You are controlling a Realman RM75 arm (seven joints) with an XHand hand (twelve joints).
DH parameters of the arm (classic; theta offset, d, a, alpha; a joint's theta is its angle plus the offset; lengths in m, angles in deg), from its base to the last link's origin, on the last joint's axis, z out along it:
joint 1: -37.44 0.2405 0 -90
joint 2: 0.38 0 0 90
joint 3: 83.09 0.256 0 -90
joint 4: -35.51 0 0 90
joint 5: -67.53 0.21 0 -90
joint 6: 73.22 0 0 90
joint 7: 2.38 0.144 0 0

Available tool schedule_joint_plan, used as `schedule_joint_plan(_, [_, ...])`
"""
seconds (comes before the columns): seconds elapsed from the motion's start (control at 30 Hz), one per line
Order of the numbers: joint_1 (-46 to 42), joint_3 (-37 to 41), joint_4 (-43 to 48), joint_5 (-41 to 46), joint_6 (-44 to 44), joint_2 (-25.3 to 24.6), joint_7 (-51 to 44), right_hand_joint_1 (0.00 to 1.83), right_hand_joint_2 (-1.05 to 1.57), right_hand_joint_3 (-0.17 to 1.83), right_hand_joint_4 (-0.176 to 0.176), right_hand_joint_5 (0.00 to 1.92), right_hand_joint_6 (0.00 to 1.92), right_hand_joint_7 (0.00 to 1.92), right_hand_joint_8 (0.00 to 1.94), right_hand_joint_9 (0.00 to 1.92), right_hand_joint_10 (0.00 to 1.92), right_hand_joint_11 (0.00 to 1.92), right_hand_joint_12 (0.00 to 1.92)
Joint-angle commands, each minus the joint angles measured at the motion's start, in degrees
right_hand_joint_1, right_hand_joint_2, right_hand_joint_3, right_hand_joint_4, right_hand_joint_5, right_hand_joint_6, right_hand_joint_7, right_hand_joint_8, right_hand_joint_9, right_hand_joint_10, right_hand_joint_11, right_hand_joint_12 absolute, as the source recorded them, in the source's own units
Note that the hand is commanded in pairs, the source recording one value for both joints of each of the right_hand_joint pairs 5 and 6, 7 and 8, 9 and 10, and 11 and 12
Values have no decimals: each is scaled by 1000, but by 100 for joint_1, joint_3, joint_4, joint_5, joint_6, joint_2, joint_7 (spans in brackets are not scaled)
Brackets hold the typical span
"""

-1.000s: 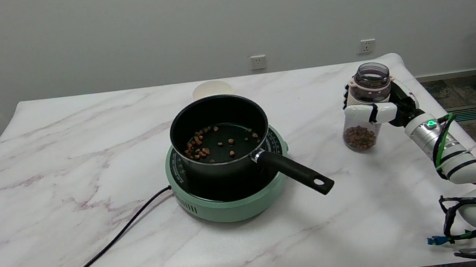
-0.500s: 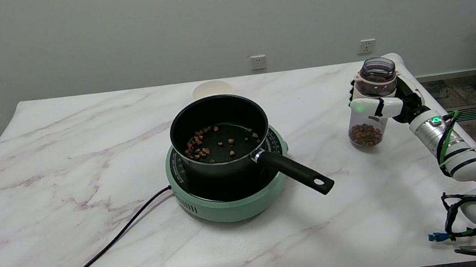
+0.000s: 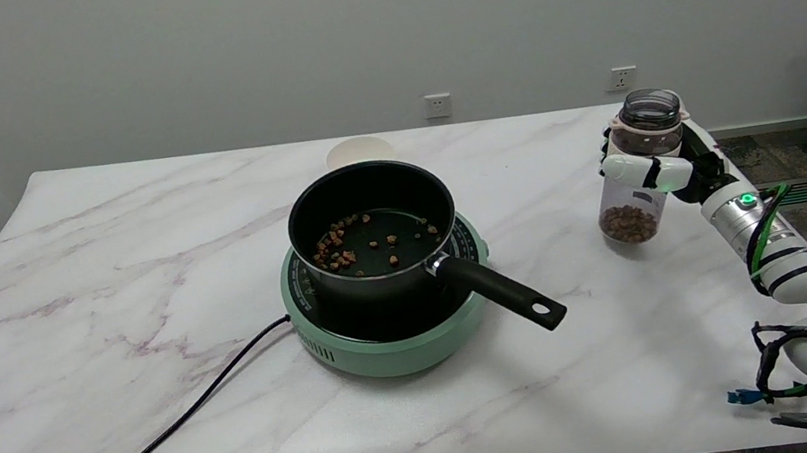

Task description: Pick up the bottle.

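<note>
Fingers (image 3: pixel 641 172) of the right hand (image 3: pixel 668 169) wrap the clear bottle (image 3: pixel 636 166), holding it upright. Brown pellets fill its bottom, near the surface's (image 3: pixel 145 294) right edge.

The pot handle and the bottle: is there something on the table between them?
No. In the head view, only bare marble table lies between the pot handle and the bottle, which the right hand holds.

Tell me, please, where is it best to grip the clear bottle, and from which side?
Probably the middle of the bottle, from its right side. It stands upright with an open mouth, so a sideways grip keeps the brown bits inside. The right hand already wraps its fingers there.
</note>
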Motion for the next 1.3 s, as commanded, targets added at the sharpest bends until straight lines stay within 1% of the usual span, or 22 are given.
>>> schedule_joint_plan(0.03, [10, 137, -70, 9, 74, 6, -9, 1291, 1553, 427, 0, 1920, 1920, 1920, 1920, 1654, 1654, 1366, 1366])
schedule_joint_plan(0.3, [33, 232, -70, 138, 90, 14, -17, 1300, 1571, 412, 0, 1920, 1920, 1920, 1920, 1697, 1697, 1394, 1394])
schedule_joint_plan(0.47, [87, 282, -70, 58, 114, 38, -39, 1309, 1571, 324, 0, 1920, 1920, 1920, 1920, 1712, 1712, 1408, 1408])
schedule_joint_plan(0.63, [253, 259, -15, 57, 106, 94, -145, 1313, 1571, 306, 0, 1920, 1920, 1920, 1920, 1713, 1713, 1405, 1405])
schedule_joint_plan(0.8, [604, 141, -47, -84, 67, 205, -145, 1311, 1571, 381, 0, 1920, 1920, 1920, 1920, 1690, 1690, 1382, 1382])
schedule_joint_plan(0.9, [845, -82, -39, -197, 51, 419, -145, 1311, 1571, 442, 0, 1920, 1920, 1920, 1920, 1674, 1674, 1367, 1367])
schedule_joint_plan(1.1, [1315, -371, 111, -855, -91, 764, -145, 1309, 1571, 488, 0, 1920, 1920, 1920, 1920, 1658, 1658, 1364, 1364])
schedule_joint_plan(1.17, [1527, -540, 236, -1018, -170, 888, -145, 1319, 1556, 511, 0, 1920, 1920, 1920, 1920, 1651, 1651, 1362, 1362])
schedule_joint_plan(1.3, [1890, -935, 367, -1046, -276, 1036, -145, 1347, 1520, 549, 0, 1920, 1920, 1920, 1920, 1633, 1633, 1347, 1347])
